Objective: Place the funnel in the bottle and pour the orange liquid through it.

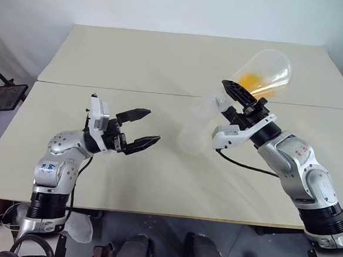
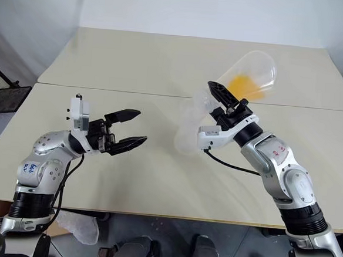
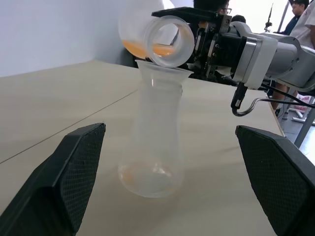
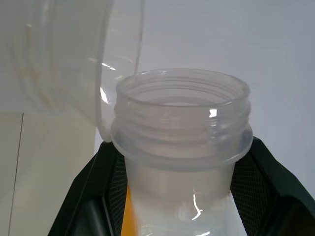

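My left pincer (image 1: 141, 128) hangs level over the near bench (image 1: 156, 180), jaws spread wide with nothing between them, aimed toward three o'clock at the bottle (image 3: 153, 142). The bottle stands upright on the bench, the funnel (image 3: 162, 71) seated in its mouth. Beyond it, at about two o'clock, my right pincer (image 1: 239, 99) is clamped on the neck of the larger flask (image 1: 265, 73), tipped mouth-down over the funnel, with orange liquid (image 1: 251, 82) pooled inside.

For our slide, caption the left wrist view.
Right gripper tips flask of orange liquid over funnel in bottle.
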Robot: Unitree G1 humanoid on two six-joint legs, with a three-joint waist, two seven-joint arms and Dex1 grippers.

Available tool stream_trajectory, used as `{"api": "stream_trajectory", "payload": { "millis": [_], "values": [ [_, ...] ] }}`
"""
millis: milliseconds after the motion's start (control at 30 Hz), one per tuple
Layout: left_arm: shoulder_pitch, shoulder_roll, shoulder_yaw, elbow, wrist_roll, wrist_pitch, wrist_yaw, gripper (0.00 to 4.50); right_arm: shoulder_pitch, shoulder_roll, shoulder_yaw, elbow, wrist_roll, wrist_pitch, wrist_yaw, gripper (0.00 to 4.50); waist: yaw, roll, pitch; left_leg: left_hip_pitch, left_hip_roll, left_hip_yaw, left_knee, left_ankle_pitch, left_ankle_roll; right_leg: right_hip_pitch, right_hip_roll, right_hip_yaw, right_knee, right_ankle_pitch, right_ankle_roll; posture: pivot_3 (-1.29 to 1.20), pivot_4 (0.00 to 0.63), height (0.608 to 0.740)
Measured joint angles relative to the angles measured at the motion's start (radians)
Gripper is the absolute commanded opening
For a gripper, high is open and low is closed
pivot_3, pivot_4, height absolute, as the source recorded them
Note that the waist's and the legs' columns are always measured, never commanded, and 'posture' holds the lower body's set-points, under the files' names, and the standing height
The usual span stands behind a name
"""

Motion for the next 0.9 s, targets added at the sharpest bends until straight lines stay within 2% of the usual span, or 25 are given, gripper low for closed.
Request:
{"api": "stream_trajectory", "payload": {
  "millis": [900],
  "values": [
    [0.004,-0.018,0.0,0.0,0.0,-0.002,0.014,4.5,-0.043,-0.003,0.0,0.03,-0.092,-0.047,-0.044,2.42,-0.001,0.0,0.0,0.0,0.0,0.0,0.0,0.0,0.0,0.0,0.0,0.0,0.0,0.0,0.0,0.0,0.15,0.74]
  ]
}}
